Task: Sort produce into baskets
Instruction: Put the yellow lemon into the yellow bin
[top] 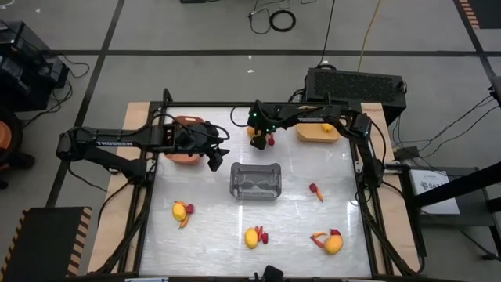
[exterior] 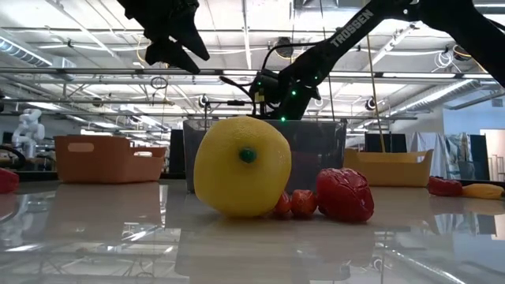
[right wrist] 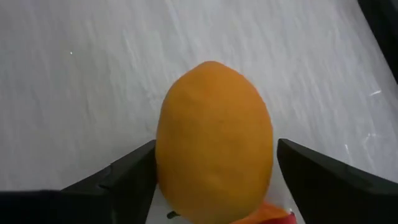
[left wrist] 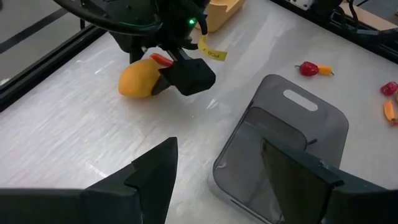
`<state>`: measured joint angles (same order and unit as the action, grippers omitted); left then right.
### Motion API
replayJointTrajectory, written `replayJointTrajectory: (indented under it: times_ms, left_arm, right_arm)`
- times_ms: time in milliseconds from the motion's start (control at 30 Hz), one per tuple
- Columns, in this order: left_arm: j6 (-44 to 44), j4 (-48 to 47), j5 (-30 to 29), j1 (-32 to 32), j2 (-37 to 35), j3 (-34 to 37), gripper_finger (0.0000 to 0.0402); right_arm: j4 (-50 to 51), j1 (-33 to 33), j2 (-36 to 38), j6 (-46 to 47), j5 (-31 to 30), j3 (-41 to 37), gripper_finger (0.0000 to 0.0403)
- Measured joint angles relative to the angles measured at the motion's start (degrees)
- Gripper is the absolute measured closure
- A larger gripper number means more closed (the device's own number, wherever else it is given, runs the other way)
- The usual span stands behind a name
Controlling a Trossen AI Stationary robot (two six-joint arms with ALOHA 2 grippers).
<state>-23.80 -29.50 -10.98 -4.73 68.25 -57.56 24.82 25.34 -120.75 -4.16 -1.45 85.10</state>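
Note:
My right gripper (top: 257,138) is open and down at the table's far middle. Its fingers stand on either side of a yellow-orange fruit (right wrist: 214,146), which lies on the table beside a small red-orange piece (top: 271,141). My left gripper (top: 214,159) is open and empty, raised over the table between the terracotta basket (top: 186,150) and the grey translucent basket (top: 255,180). The yellow basket (top: 317,134) stands at the far right with a fruit in it. Other fruit-and-berry groups lie near the front (top: 182,211), (top: 252,236), (top: 329,242). My right gripper's fingers (right wrist: 127,177) come down from above on two sides of the fruit (left wrist: 140,79), which rests on the table. Whether they touch it I cannot tell.
A small red and orange piece (top: 315,190) lies right of the grey basket. A black box (top: 356,86) stands beyond the table's far right edge. In the low view a yellow fruit (exterior: 241,166) and red berries (exterior: 293,203) lie close to the front edge.

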Motion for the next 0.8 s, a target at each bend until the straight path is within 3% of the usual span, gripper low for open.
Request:
replayJointTrajectory:
  times_ms: [300, 700, 800]
  left_arm:
    - [0.14, -0.05, 0.00, 0.00, 0.00, -0.02, 0.0164]
    - [8.93, -0.17, 0.57, -0.15, 0.00, -0.02, 0.0164]
    - [11.63, -0.02, 2.01, -0.15, 0.00, -0.02, 0.0164]
  right_arm:
    - [3.74, -0.07, 2.33, 2.73, 0.05, 0.00, 0.0178]
    - [24.84, 1.26, 17.36, 14.88, -0.35, 0.00, 0.0159]
    - [30.83, 1.62, 21.92, 18.93, -3.54, 0.00, 0.0162]
